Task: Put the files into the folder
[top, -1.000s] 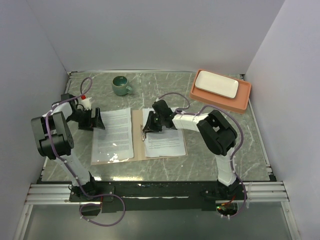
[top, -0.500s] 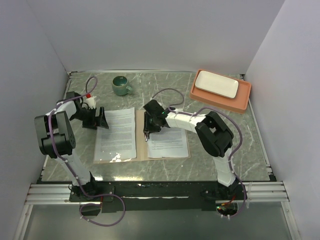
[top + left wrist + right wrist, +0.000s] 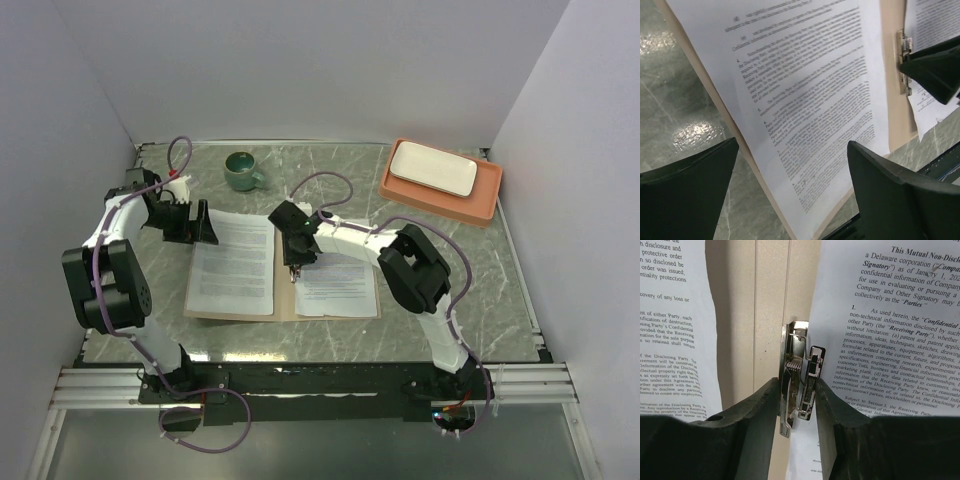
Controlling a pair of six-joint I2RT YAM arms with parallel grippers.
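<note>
The tan folder (image 3: 283, 296) lies open on the table, its left cover lifted. One of the files (image 3: 236, 266) covers its left half and another sheet (image 3: 340, 284) covers its right half. In the right wrist view my right gripper (image 3: 798, 390) is shut on the metal clip (image 3: 796, 365) at the folder's spine (image 3: 769, 315), one finger against each side of it. My left gripper (image 3: 790, 160) is open around the folder's far left corner, lifting it. Its view also shows the clip (image 3: 903, 60) and a right finger (image 3: 935, 75).
A green mug (image 3: 241, 170) stands at the back, left of centre. An orange tray (image 3: 488, 200) with a white plate (image 3: 432, 167) sits at the back right. Grey walls close in the left, back and right sides.
My right wrist has swung left and its fingers have settled around the clip. My left gripper has moved a little toward the back, staying open.
</note>
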